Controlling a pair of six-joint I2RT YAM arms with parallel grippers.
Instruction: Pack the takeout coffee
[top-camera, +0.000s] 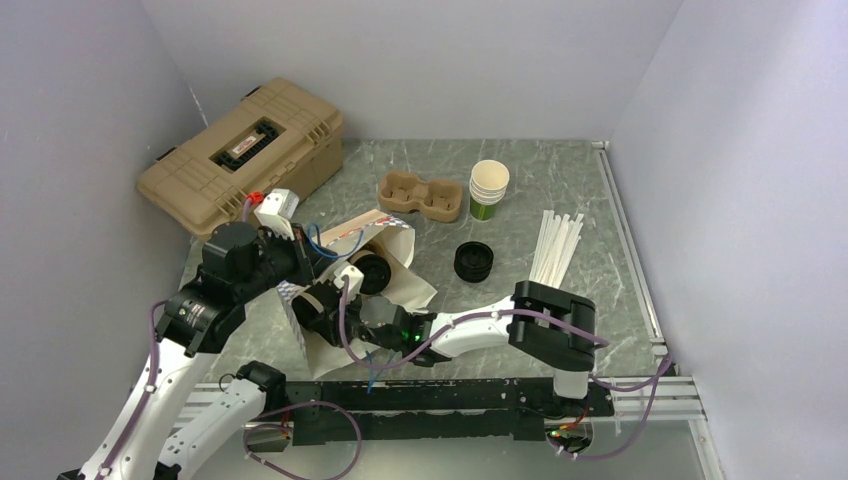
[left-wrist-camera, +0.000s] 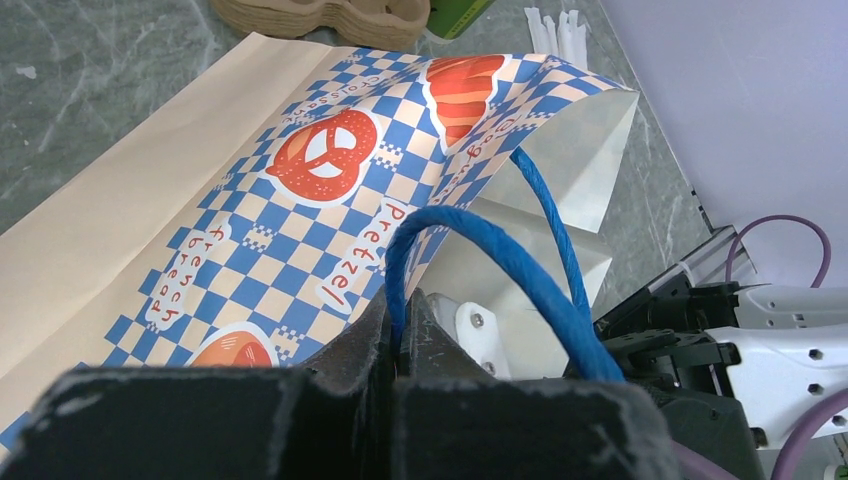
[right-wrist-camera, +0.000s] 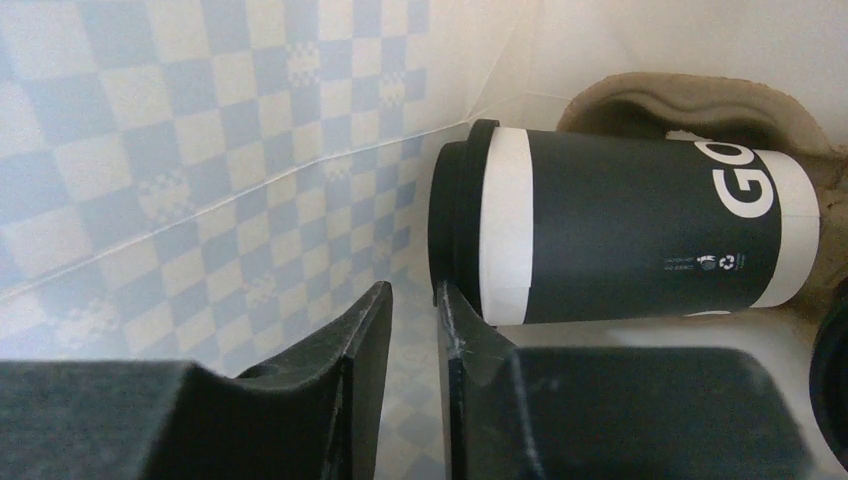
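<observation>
**Checking the coffee inside the bag: right end effector empty**

Top view. The paper bag (top-camera: 385, 232) lies on the desk (top-camera: 610, 250) with its mouth turned toward the arms. The left arm (top-camera: 215, 290) holds it at the mouth, most likely to keep it gaping for the right arm (top-camera: 470, 328), whose front end goes into it. The coffee (top-camera: 372, 270) shows as two dark cups with pale bands inside the bag, one with its round lid in view. A stack of cups (top-camera: 488, 188) and a stack of lids (top-camera: 474, 262) stand well apart from it, farther back.

Left wrist view. The left end effector (left-wrist-camera: 400, 318) is clamped tight on the blue rope handle (left-wrist-camera: 470, 240). The bag's checkered pretzel-print side rises beyond it.

Right wrist view. The right end effector (right-wrist-camera: 412, 335) is all but closed, with a thin slit between the fingers and nothing in it. Its tips sit just beside the lid; contact cannot be told. One coffee has a dark wrap with white letters "GO", a pale band at each end and a black lid. It lies sideways across this view. Its base points toward a brown moulded cardboard piece (right-wrist-camera: 690, 100); whether it sits in that is unclear.

Judgement: the cups are in the bag, and the right arm must come out without dragging them.
</observation>
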